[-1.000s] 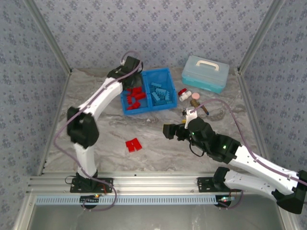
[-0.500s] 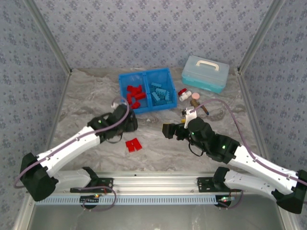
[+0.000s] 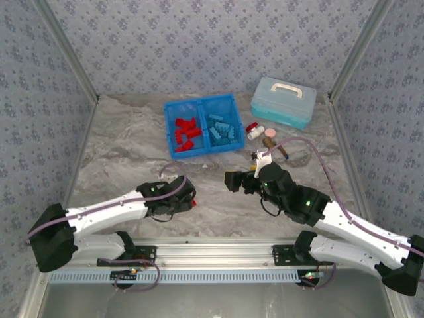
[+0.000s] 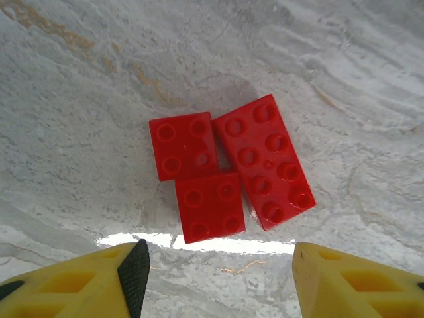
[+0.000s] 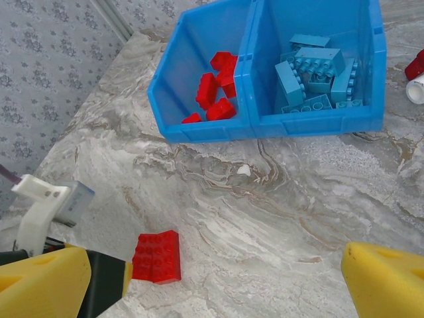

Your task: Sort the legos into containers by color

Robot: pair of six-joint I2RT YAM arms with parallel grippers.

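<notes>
Left wrist view: three red bricks wait on the tabletop under the open left claw; others fill the bin; right claw open.

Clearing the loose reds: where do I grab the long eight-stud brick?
Probably by its two short ends, from straight above. The long red brick lies flat, studs up, and two square bricks crowd one long side.

Teal case, small bottles
</notes>
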